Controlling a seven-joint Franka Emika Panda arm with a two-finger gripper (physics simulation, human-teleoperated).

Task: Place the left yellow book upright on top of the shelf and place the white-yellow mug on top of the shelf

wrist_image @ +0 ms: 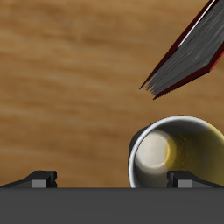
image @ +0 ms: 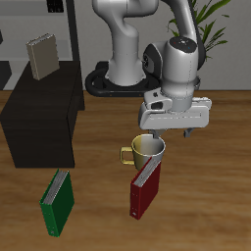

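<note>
The left yellow book (image: 41,56), khaki with white page edges, stands upright on top of the black shelf (image: 39,113). The white-yellow mug (image: 148,150) stands upright on the table with its yellow handle toward the shelf. It also shows in the wrist view (wrist_image: 178,154), yellow inside. My gripper (image: 161,130) hangs just above the mug, open and empty. In the wrist view the gripper (wrist_image: 114,180) has its fingertips (wrist_image: 40,178) wide apart, and the mug sits close under one of them, off the gripper's middle.
A dark red book (image: 145,188) stands right next to the mug on the side toward the table's front edge; its page edges show in the wrist view (wrist_image: 185,63). A green book (image: 57,201) stands near the front edge, in front of the shelf.
</note>
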